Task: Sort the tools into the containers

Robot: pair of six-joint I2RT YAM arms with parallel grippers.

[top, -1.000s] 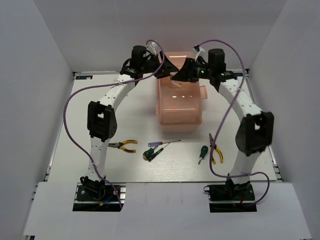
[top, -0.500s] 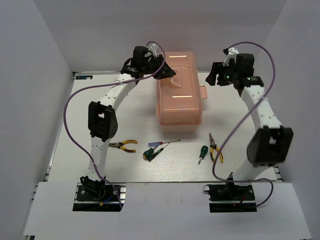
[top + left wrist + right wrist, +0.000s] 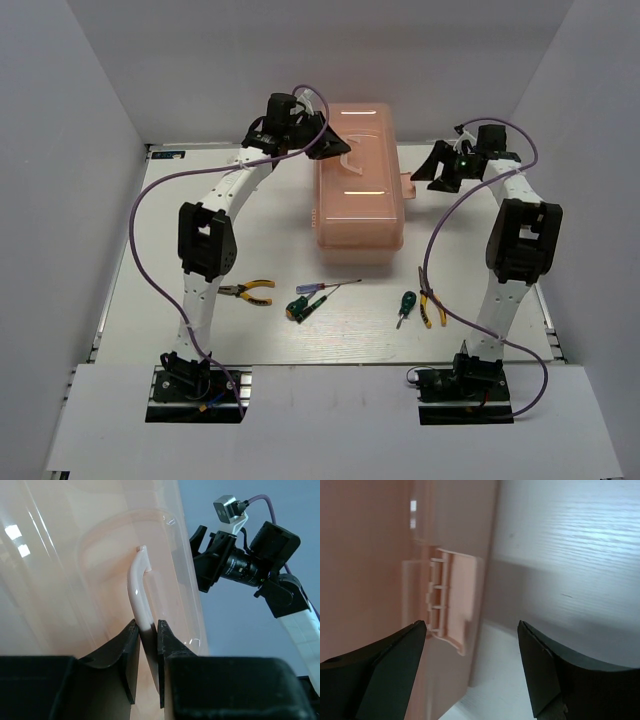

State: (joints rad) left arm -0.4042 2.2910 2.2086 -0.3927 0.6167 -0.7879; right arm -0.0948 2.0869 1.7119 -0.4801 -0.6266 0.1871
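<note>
One white table (image 3: 340, 335), white walls (image 3: 200, 60) | left hand (image 3: 146, 630) pinches handle (image 3: 136, 580) | right hand (image 3: 471, 627) spread

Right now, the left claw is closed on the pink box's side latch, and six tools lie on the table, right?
Not the latch: the left wrist view shows the left claw closed on the lid handle. The six tools lie on the table.

2 pliers (image 3: 249, 291) (image 3: 432, 305), 4 screwdrvrs (image 3: 302, 306) (image 3: 314, 289) (image 3: 405, 303), 1 toolbox (image 3: 360, 205)
</note>
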